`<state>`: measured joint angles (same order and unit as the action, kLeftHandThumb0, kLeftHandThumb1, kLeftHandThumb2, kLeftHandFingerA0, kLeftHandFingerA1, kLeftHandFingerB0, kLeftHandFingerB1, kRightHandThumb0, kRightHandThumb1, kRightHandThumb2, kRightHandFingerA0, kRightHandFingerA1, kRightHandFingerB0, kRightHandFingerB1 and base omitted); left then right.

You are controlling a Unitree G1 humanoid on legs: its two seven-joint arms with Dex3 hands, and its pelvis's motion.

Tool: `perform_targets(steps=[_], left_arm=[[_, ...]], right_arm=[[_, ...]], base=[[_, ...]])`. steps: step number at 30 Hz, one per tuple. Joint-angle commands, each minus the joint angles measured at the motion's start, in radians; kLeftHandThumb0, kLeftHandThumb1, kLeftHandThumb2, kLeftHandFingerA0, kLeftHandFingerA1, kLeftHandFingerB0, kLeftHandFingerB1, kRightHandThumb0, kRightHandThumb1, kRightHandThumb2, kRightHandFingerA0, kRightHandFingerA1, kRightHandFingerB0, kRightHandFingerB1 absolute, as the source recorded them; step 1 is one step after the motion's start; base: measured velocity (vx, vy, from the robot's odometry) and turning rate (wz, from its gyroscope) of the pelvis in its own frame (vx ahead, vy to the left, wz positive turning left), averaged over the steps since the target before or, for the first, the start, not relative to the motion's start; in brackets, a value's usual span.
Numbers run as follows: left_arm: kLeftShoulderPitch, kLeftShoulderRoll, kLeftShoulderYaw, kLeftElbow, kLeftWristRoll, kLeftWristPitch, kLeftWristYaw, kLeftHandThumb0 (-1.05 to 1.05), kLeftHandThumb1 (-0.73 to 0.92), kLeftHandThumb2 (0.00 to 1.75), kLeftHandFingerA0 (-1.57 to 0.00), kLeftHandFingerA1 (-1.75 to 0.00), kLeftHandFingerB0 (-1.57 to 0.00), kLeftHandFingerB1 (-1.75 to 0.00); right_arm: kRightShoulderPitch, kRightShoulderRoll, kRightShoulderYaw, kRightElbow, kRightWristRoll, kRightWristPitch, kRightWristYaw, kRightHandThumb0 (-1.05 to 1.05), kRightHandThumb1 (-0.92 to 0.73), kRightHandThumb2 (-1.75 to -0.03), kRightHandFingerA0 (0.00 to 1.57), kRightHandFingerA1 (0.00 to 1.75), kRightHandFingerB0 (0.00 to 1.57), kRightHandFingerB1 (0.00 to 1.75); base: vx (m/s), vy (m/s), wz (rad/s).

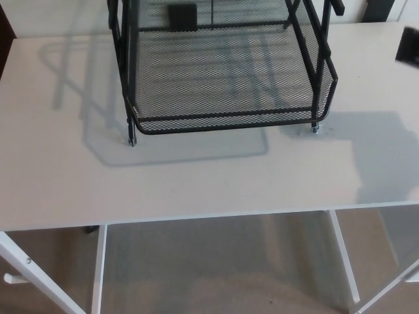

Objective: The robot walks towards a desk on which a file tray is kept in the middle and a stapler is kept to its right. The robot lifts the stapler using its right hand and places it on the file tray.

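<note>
only one body part shows: a small black blurred patch cut off by the picture's right edge, high up, which looks like the right hand [409, 46] (too blurred to separate hand from anything in it). wrist and forearm are outside the frame. grip state unreadable. left hand out of view.
</note>
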<state>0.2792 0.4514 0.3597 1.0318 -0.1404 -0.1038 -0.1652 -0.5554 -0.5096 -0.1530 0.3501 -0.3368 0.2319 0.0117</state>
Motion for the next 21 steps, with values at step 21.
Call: perform_targets(steps=[21], left_arm=[[0.014, 0.012, -0.040, 0.031, 0.035, -0.061, 0.020, -0.58, 0.75, 0.63, -0.75, -0.56, -0.53, -0.46]], right_arm=[[-0.552, 0.081, 0.305, 0.025, -0.087, 0.180, 0.089, -0.17, -0.46, -1.20, 0.85, 1.64, 0.80, 1.42]], base=[[0.00, 0.000, 0.00]])
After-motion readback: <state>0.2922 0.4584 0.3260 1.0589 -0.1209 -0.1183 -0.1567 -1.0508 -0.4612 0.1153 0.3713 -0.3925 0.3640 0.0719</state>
